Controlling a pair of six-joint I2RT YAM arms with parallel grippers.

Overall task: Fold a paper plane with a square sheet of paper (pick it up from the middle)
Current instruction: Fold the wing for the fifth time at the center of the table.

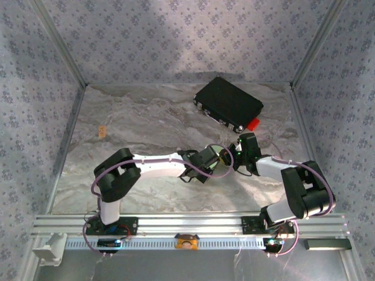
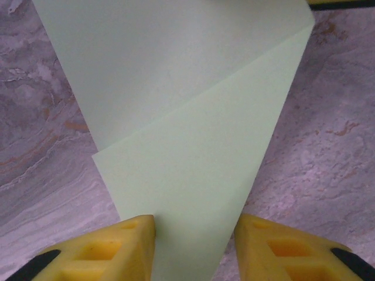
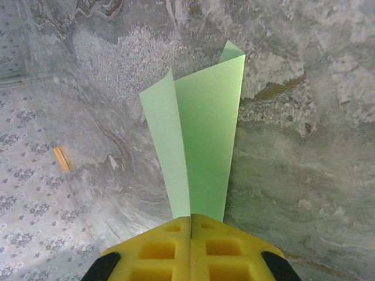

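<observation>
— Where's the paper?
— Over the bench (image 1: 146, 129), towards its front edge: the sheet of paper (image 3: 205, 146), partly folded.
— The claws?
— The right claw (image 3: 191, 219) clenches one end; the left claw (image 2: 194, 221) straddles it, released. I judge it mid-fold. Next, the left must pinch squarely.

- Setting: probably a robotics laboratory test cell, an enclosed booth.
- Walls: pale lilac floral-patterned backdrop panels (image 1: 176, 41) on three sides.
- Frame: silver aluminium corner post (image 1: 67, 55); slotted silver aluminium rail (image 1: 193, 222) at the near edge.
- Surface: grey marble-print tabletop (image 1: 146, 117).
- Equipment: white-and-black left robot arm (image 1: 155, 164) and matching right robot arm (image 1: 293, 181), bolted to the rail.
</observation>
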